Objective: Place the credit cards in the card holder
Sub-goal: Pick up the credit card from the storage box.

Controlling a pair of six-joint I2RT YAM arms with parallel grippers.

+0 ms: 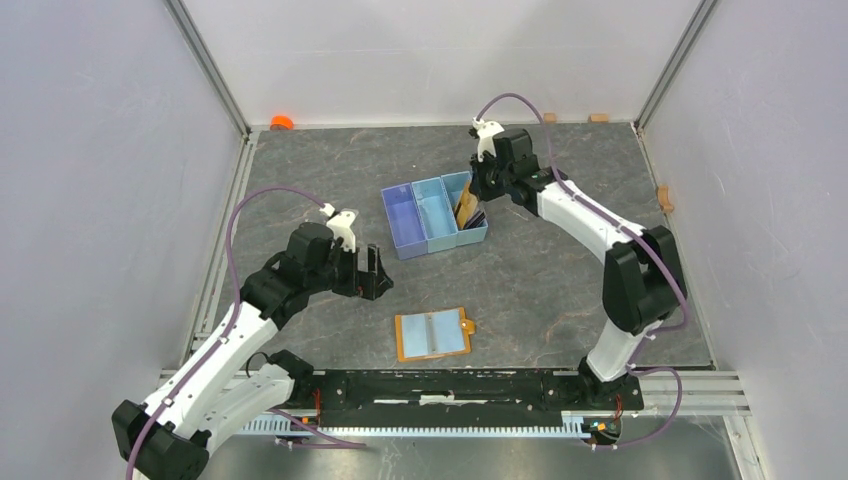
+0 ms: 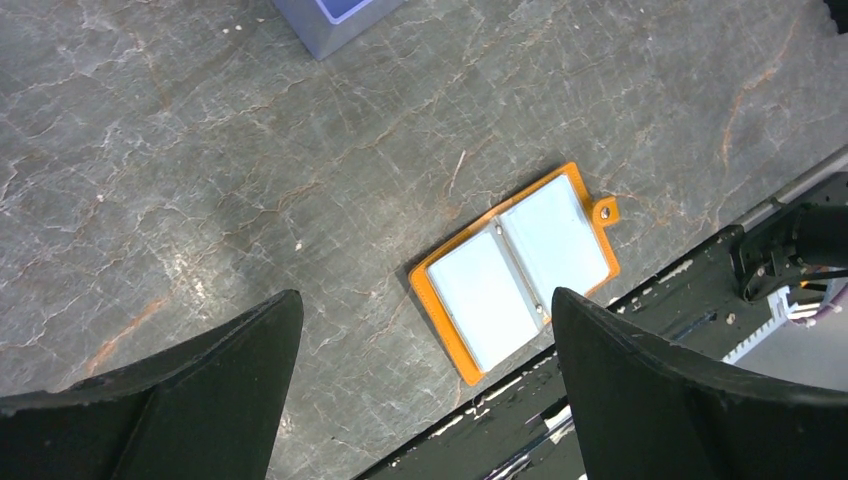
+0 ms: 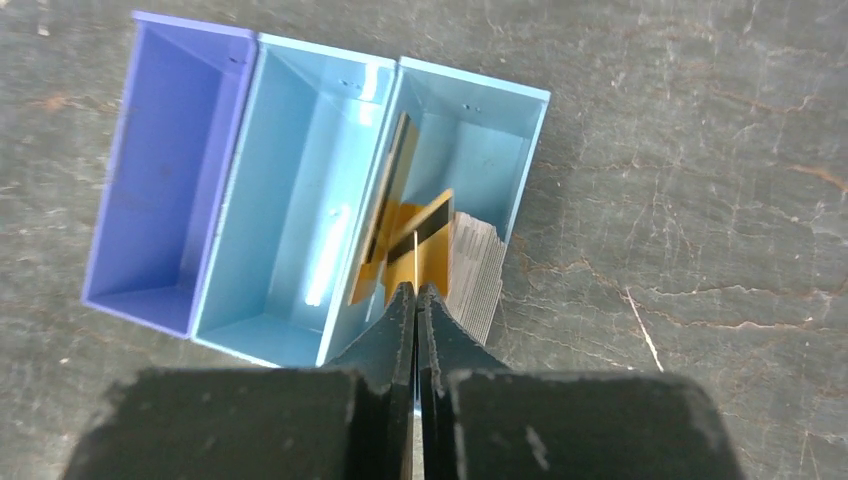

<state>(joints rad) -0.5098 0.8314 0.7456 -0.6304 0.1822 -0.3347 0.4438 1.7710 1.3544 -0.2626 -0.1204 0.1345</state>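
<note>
Lettering is nowhere large enough for you to read: the cards [image 3: 440,250] show only colour, and the wallet [image 1: 432,334] shows plain panels.

From the top view, the tray [image 1: 405,222] sits near the middle of the table [image 1: 540,270], its three compartments running from 9 to 3 o'clock. The cards stand in the 3 o'clock compartment. Your right gripper [image 1: 481,186] hangs over that end. The wallet lies open and flat at 6 o'clock from the tray, well apart from it, with its tab [image 1: 467,326] on its 3 o'clock side. Your left gripper [image 1: 372,272] hovers at 8 o'clock from the tray, jaws spread wide and holding nothing. An orange object [image 1: 282,122] sits in the 11 o'clock corner, too small to tell what it is.

Only the right wrist view shows you the grip. There the right gripper [image 3: 415,292] is pinched tight on the edge of a gold card [image 3: 432,262] with a black stripe. A gold card with a dark stripe [image 3: 395,185] leans on the divider at its 10 o'clock, and a grey stack [image 3: 478,270] stands just beside it at 3 o'clock. The tray's [image 3: 160,170] other two compartments, purple and pale blue, show bare floors.

Only the left wrist view shows you the wallet [image 2: 515,270] closely: orange border, two pale blue panels, a metal spine between them, and a stud on the tab [image 2: 604,211].
</note>
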